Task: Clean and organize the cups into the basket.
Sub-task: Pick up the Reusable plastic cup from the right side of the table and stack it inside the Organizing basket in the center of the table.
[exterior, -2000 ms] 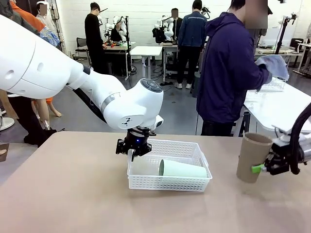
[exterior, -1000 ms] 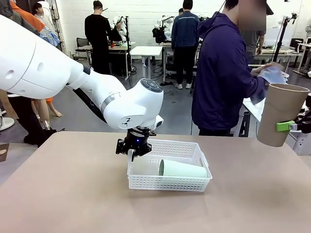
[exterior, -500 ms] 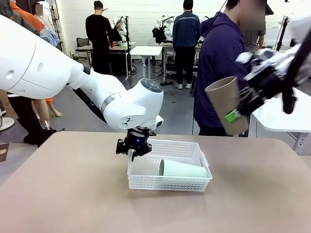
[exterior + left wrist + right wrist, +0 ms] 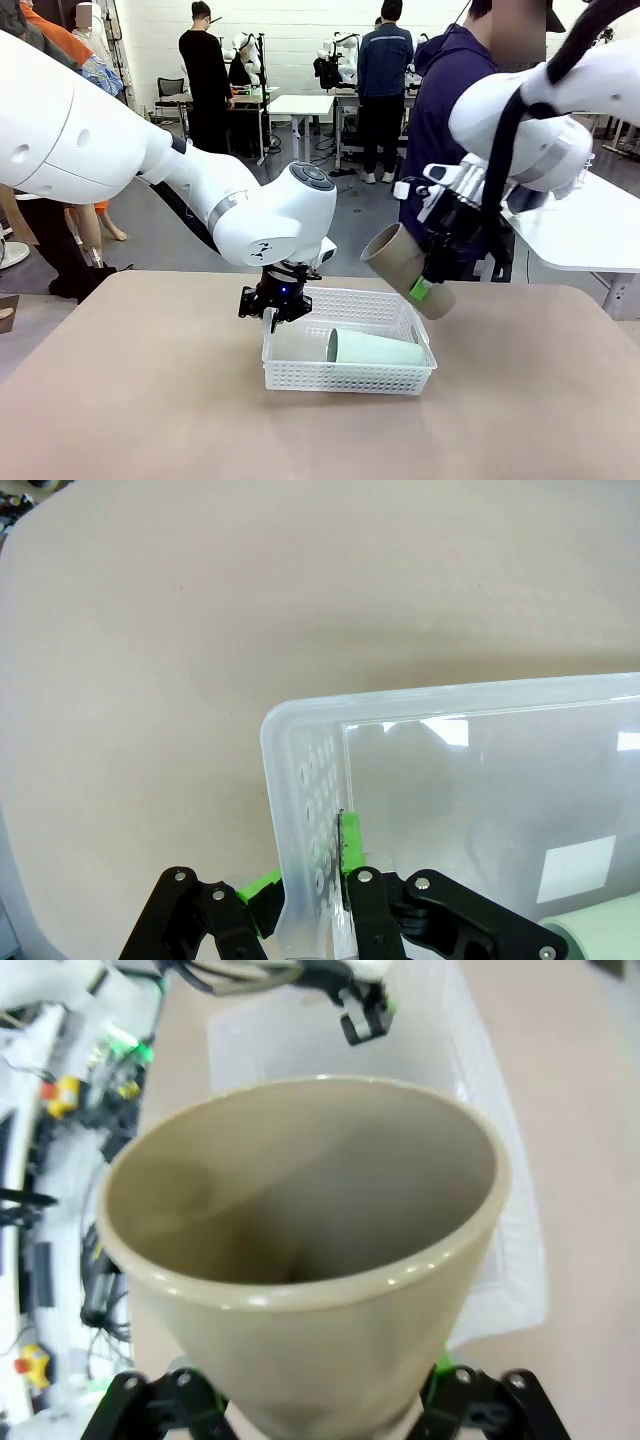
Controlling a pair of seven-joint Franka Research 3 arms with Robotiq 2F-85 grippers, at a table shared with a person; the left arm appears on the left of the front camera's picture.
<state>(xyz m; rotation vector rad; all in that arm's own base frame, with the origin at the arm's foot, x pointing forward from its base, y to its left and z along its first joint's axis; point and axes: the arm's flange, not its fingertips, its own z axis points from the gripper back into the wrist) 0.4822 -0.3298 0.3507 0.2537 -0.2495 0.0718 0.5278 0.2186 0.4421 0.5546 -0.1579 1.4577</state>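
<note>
Tabletop (image 4: 150, 400) bare around the basket (image 4: 345, 378); mint cup (image 4: 380, 349) fills its near right, left pincer (image 4: 272, 318) clamps its left wall, tan cup (image 4: 405, 272) hangs above its right end.

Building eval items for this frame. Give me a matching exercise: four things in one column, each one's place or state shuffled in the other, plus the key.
Column A
1. basket
2. green cup
3. brown cup
4. left gripper

Column B
a. held tilted in the air
b. shut on the basket's left wall
c. standing on the table
d. lying on its side inside the basket

Pairs: 1-c, 2-d, 3-a, 4-b
</note>
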